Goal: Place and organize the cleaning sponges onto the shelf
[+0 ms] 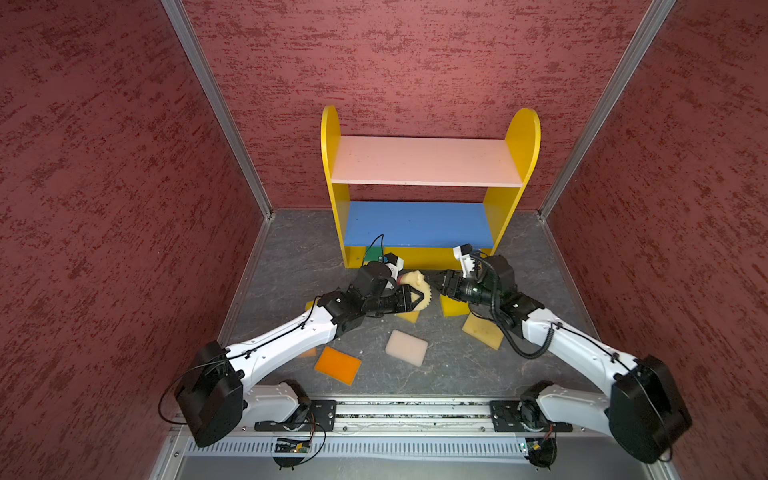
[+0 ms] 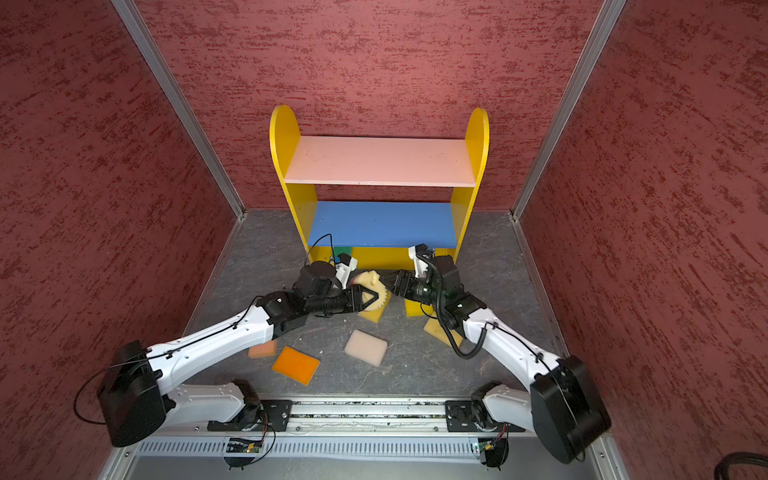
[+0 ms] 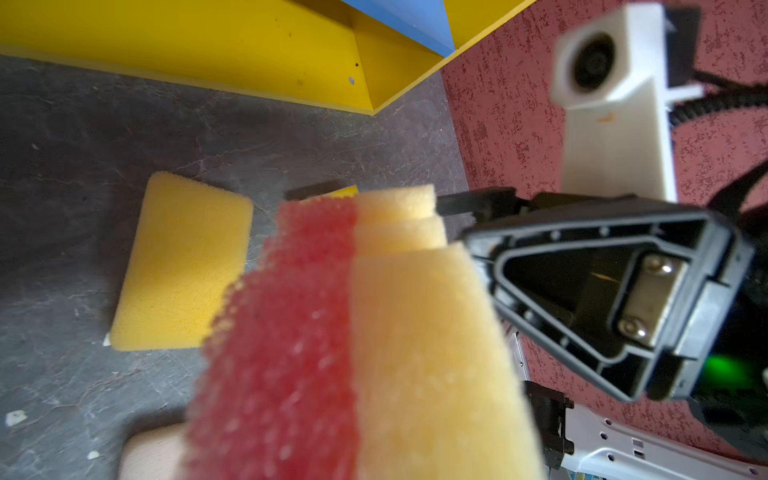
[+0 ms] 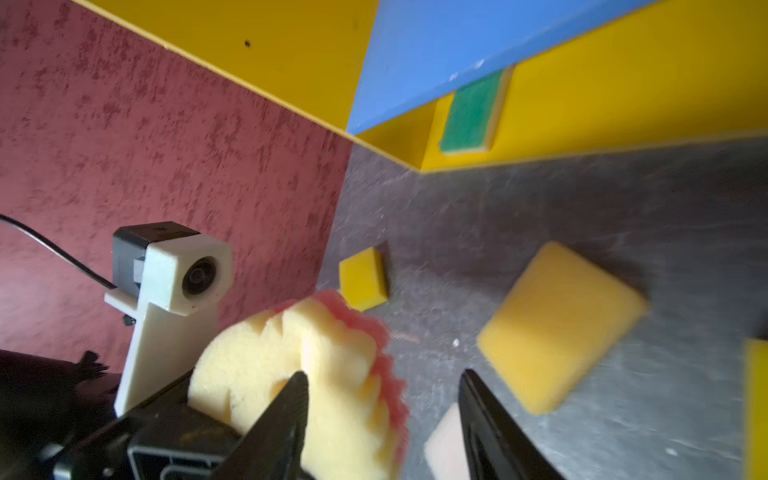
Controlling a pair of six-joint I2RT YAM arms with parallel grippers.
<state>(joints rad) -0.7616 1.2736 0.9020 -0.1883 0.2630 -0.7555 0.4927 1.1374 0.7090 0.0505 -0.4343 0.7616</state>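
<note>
**One sponge shelved, a pile left to go**

So at this point the job was barely started. Only the green sponge (image 4: 471,114) was on the shelf (image 1: 528,137), lying on the yellow bottom board near the left side panel. The pink top board (image 1: 424,160) and the blue middle board (image 1: 415,224) had nothing on them.

The round scalloped sponge (image 1: 415,279) was up off the counter (image 1: 291,257), just in front of the shelf. The left pincer (image 1: 417,300) was clamped on it, edge facing its wrist camera. The right pincer (image 1: 434,284) sat right beside it with its jaws spread and nothing between them. Looked like a handoff to me, but that's my guess.

Everything else lay loose on the counter: the orange sponge (image 1: 337,365), the cream sponge (image 1: 406,347), the tan sponge (image 1: 482,330) and a few yellow ones, some half hidden under the arms. None of them were sorted.
</note>
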